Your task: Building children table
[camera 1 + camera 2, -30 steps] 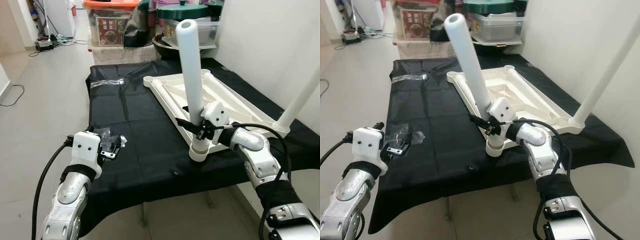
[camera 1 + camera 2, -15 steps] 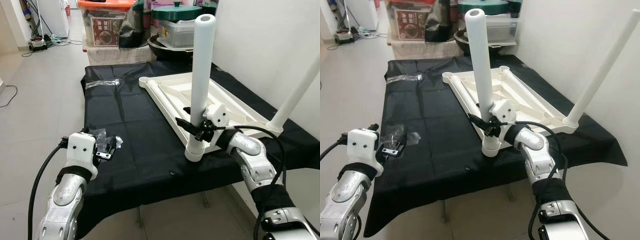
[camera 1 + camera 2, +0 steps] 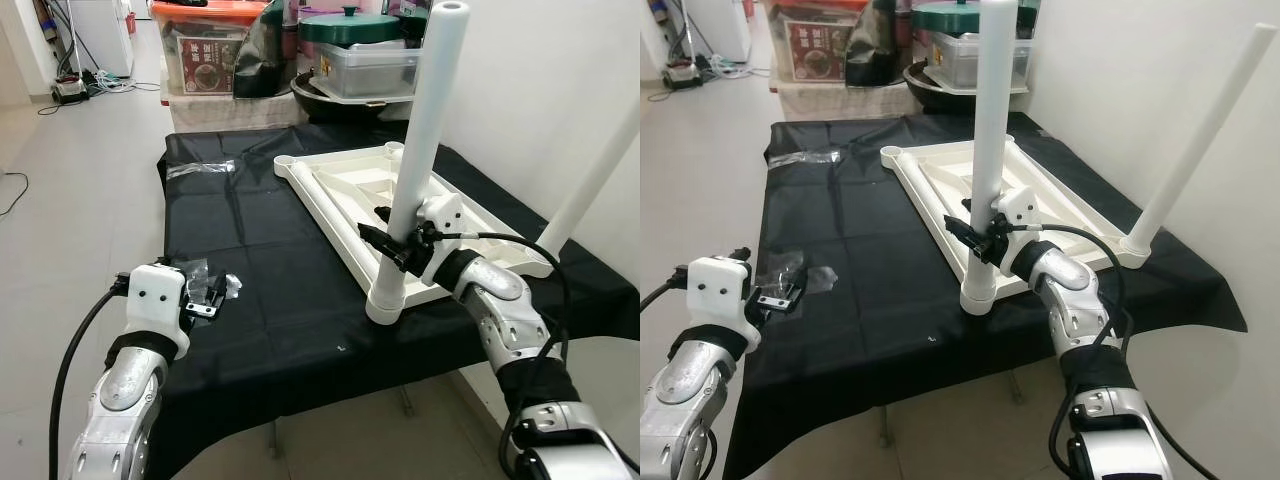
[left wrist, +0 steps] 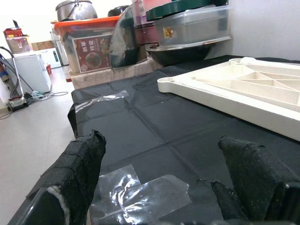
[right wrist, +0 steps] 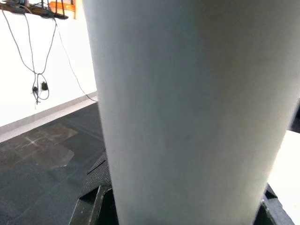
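Note:
A white plastic table top (image 3: 322,196) lies upside down on a black cloth (image 3: 250,250). At its near corner stands a white table leg (image 3: 425,120), its foot in the corner socket (image 3: 385,302) and its top leaning slightly right. My right gripper (image 3: 388,245) is shut on this leg low down; the leg (image 5: 187,108) shows close up in the right wrist view. A second leg (image 3: 1200,140) rises slanted from the right corner. My left gripper (image 4: 161,145) is open at the cloth's left edge, over pieces of clear tape stuck on the cloth.
Beyond the table stand an orange-lidded box (image 3: 205,45), a green-lidded pot (image 3: 345,25) and a clear container (image 3: 375,70). A white wall (image 3: 540,80) runs close along the right. A strip of clear tape (image 3: 205,168) lies on the cloth. Cables lie on the floor far left.
The leg in my right gripper has swung from leaning left, through upright, to leaning slightly right. The camera has shifted a little. The left arm has hardly moved.

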Controlling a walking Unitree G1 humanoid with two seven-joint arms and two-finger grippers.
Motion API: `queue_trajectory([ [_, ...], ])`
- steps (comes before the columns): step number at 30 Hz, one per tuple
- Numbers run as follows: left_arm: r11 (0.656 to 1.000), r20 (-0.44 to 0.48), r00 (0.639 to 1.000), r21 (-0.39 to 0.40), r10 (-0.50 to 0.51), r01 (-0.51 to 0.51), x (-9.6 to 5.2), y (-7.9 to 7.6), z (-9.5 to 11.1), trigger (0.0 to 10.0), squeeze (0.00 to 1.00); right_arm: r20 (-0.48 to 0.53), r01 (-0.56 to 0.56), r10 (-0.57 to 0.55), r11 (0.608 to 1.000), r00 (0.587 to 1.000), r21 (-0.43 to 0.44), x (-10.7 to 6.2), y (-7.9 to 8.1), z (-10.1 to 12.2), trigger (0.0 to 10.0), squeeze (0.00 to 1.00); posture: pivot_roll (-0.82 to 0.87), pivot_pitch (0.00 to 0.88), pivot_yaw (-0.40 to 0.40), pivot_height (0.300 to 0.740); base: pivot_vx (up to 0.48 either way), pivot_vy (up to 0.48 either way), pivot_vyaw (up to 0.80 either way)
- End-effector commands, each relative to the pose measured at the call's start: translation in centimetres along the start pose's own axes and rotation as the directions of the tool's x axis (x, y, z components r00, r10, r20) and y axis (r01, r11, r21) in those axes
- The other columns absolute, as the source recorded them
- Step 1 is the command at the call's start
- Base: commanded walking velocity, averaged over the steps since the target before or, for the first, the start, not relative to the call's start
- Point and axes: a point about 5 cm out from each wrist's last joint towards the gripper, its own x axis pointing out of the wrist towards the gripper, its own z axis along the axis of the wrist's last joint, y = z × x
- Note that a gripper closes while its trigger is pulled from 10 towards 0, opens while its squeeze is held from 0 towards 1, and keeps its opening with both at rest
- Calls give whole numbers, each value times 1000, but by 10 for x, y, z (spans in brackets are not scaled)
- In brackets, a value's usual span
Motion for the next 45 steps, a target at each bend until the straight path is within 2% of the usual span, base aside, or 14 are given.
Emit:
queue_trajectory([
  [1,1000,-3,1000,12,-1,1,-1,1,1,10000,0,-142,-5,35,979,989,204,-5,21,-49,0,0,59,0,-47,740,0,0,0],
  [9,1000,-10,1000,16,-4,4,0,3,1,10000,0,-158,-96,130,974,979,206,-11,39,-63,0,0,58,0,-37,740,0,0,0],
  [13,1000,-12,1000,19,3,-3,2,4,2,10000,0,-224,53,-9,980,975,191,-3,28,-67,0,0,54,0,-40,740,0,0,0],
  [15,1000,-12,1000,18,8,-8,2,4,2,10000,0,-289,323,-262,928,921,187,0,13,-71,0,0,57,0,-43,740,0,0,0],
  [16,1000,-12,1000,18,8,-8,2,4,2,10000,0,-289,323,-262,928,921,187,0,13,-71,0,0,57,0,-43,740,0,0,0],
  [17,1000,-12,1000,16,12,-12,1,4,2,10000,0,-307,489,-419,848,854,203,-3,5,-72,0,0,57,0,-45,740,0,0,0],
  [18,1000,-12,1000,16,12,-12,1,4,2,10000,0,-307,489,-419,848,854,203,-3,5,-72,0,0,57,0,-45,740,0,0,0],
  [20,1000,-15,1000,17,19,-19,0,4,2,10000,0,-338,653,-570,719,749,237,-8,6,-76,0,0,68,0,-43,740,0,0,0],
  [22,1000,-18,1000,19,23,-22,-1,4,2,10000,0,-333,685,-604,683,724,252,-10,15,-76,0,0,68,0,-40,740,0,0,0],
  [29,999,-32,999,42,34,-33,0,10,0,10000,0,-317,685,-610,680,727,263,-13,38,-75,0,0,63,0,-35,740,0,0,0],
  [33,995,-51,995,54,84,-82,4,13,-1,10000,0,-396,782,-679,582,618,221,-17,38,-84,0,0,66,0,-38,740,0,0,0],
  [41,994,-62,993,49,102,-99,5,14,-3,10000,0,-421,799,-683,556,597,230,-13,37,-81,0,0,65,0,-38,740,0,0,0],
  [42,994,-67,993,50,100,-97,6,14,-4,10000,0,-410,779,-666,577,623,247,-10,42,-74,9176,0,57,0,-29,740,0,0,0],
  [45,994,-69,993,52,96,-92,7,13,-4,10000,0,-393,757,-651,602,650,254,-9,45,-70,10000,0,54,0,-28,740,0,0,0],
])
